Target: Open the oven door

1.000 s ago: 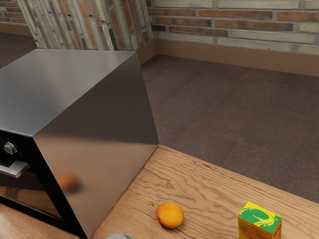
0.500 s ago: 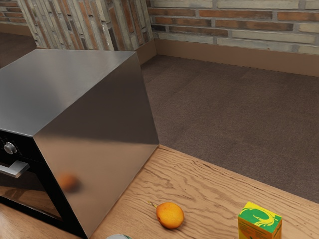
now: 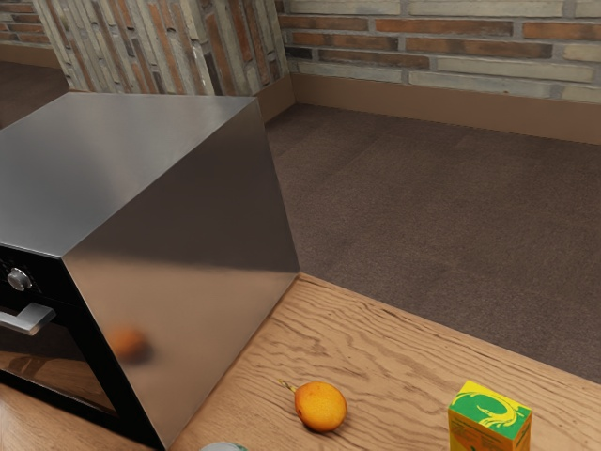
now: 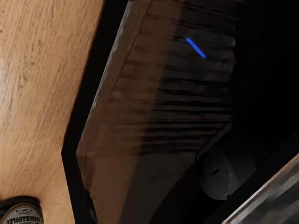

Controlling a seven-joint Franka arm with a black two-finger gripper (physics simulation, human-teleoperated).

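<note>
In the exterior view the steel oven point(image 3: 178, 244) stands at the left, its front turned toward the lower left. Its door point(image 3: 56, 362) looks shut, flush with the black front, and the silver handle point(image 3: 30, 319) runs along the upper part. My hand's camera faces the dark door glass point(image 4: 154, 107) in the wrist view, which carries reflections, including a blue strip and a grey rounded shape. A blurred greyish surface point(image 4: 273, 198) crosses the corner near the hand; whether it is the handle I cannot tell.
An orange fruit point(image 3: 321, 407) lies on the wooden table point(image 3: 376, 352) beside the oven, with a green and yellow carton point(image 3: 488, 418) farther right. A round-topped item point(image 3: 223, 447) is partly cut off nearby. In the wrist view a labelled dark item point(image 4: 21, 213) stands on the wood.
</note>
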